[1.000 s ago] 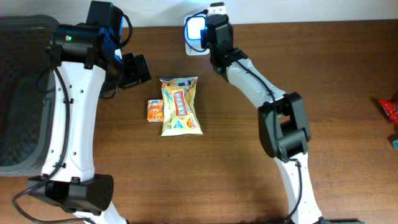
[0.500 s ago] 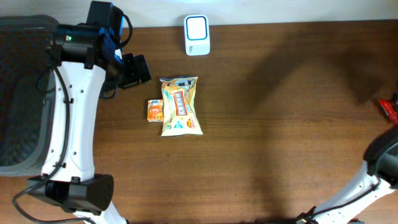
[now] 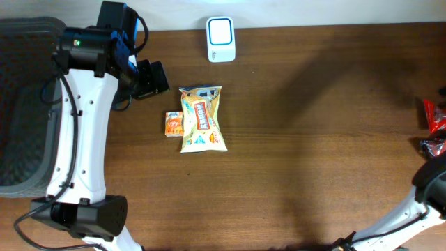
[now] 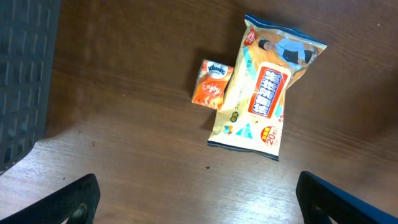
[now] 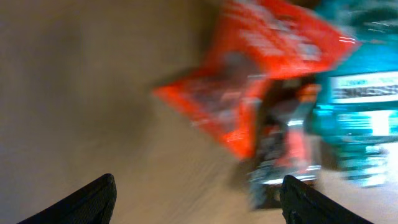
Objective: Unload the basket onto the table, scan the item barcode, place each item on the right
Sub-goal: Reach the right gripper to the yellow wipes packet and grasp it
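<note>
Meanwhile, at the tabletop's [image 3: 313, 139] right edge, the right end effector [image 5: 198, 199] hangs with jaws spread wide and empty over a blurred heap of packets, a red packet [image 5: 249, 81] touching a teal packet [image 5: 364, 106]. Releasing an item appears to be the step just done. Next it must go back left, close on another packet and carry it, barcode outward, to the scanner [image 3: 221, 39]. The left end effector [image 4: 198, 198], likewise agape and empty, hovers near a yellow snack bag [image 3: 201, 118] and an orange pack [image 3: 173, 123].
</note>
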### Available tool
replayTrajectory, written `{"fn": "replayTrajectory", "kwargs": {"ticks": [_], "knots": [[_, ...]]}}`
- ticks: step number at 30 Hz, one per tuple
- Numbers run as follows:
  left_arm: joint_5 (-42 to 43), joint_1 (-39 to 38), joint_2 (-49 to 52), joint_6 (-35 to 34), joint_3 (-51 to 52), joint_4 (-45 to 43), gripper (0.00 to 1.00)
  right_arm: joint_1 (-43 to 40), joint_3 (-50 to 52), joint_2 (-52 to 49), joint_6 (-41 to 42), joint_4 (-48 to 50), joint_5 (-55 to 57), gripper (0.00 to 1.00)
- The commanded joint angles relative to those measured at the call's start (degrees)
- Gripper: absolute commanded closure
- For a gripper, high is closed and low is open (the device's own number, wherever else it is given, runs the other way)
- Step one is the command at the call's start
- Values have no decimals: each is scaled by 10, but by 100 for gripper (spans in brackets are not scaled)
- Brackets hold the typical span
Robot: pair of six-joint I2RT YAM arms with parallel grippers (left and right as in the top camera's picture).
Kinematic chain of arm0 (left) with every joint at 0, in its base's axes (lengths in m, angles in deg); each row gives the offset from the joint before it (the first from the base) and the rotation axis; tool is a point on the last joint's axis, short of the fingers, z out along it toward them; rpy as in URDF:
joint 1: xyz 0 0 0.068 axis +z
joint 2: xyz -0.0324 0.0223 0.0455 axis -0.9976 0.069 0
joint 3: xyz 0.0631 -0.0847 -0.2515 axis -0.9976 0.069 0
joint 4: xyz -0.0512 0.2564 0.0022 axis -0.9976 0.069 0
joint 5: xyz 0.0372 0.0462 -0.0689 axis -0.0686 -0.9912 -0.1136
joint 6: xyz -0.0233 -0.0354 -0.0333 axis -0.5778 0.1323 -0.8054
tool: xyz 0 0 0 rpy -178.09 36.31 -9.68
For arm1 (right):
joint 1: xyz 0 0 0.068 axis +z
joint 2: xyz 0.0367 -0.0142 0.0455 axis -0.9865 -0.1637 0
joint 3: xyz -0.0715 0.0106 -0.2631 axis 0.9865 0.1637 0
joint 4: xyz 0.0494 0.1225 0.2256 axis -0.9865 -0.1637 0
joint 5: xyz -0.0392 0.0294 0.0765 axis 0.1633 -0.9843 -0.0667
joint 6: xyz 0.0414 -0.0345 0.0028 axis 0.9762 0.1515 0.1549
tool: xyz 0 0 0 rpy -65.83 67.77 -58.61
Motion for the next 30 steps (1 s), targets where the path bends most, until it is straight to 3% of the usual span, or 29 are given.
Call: {"fn": "replayTrajectory", "kwargs": {"ticks": [1, 3, 5, 9, 15, 17, 18, 20, 23, 24, 25, 26, 28, 30], "knots": [[-2, 1, -7, -3, -4, 0, 1, 88, -4, 74, -46, 3, -227, 15], [-2, 1, -7, -3, -4, 0, 1, 157, 0, 72, -88, -17, -284, 13], [-2, 1, -7, -3, -4, 0, 1, 300, 20, 61, -88, -31, -276, 2], [-2, 1, -7, -3, -4, 0, 1, 518, 29, -1, -85, -30, -251, 3], [-2, 1, -7, -3, -4, 0, 1, 646, 29, -61, -40, -21, -256, 3], [-2, 1, -7, -3, -4, 0, 1, 671, 29, -74, -40, -2, -256, 12], [-2, 1, -7, -3, -4, 0, 1, 685, 29, -85, -32, 17, -256, 21], [-2, 1, -7, -3, -4, 0, 1, 698, 29, -107, 25, 50, -244, 24], [-2, 1, -7, -3, -4, 0, 1, 702, 29, -153, 42, 101, -238, 31], [-2, 1, -7, -3, -4, 0, 1, 702, 29, -159, 50, 100, -228, 48], [-2, 1, -7, -3, -4, 0, 1, 702, 29, -160, 51, 95, -193, 69], [-2, 1, -7, -3, -4, 0, 1, 702, 29, -157, 67, 80, -137, 76], [-2, 1, -7, -3, -4, 0, 1, 690, 28, -139, 94, 13, -36, 83], [-2, 1, -7, -3, -4, 0, 1, 675, 28, -104, 117, -61, 28, 82]]}}
